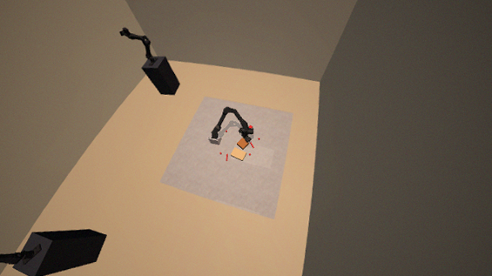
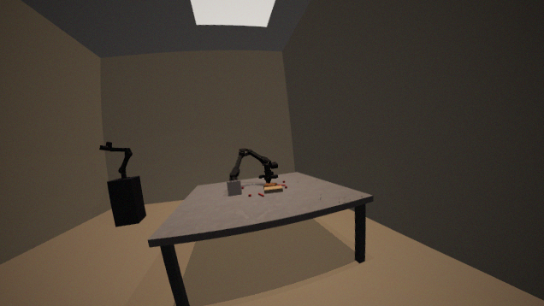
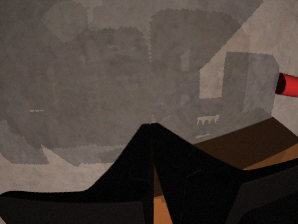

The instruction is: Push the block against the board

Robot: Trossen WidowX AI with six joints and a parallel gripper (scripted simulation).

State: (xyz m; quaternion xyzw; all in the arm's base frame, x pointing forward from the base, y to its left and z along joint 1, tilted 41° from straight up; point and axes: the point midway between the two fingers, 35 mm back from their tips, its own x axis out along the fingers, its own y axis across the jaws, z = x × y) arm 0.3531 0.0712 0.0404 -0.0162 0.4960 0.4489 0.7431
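The orange-brown square block lies flat on the grey table. In the wrist view the block shows at the lower right, partly behind the fingers. The pale tan board lies flat beside it, on the near side in the exterior view. A narrow gap seems to part them in the top view; contact is too small to tell. My gripper is shut and empty. Its tips are low at the block's far side; whether they touch it is hidden.
Red sticks and several small red dots lie around the two parts. A red stick also shows at the right of the wrist view. The arm's grey base block stands on the table to the left.
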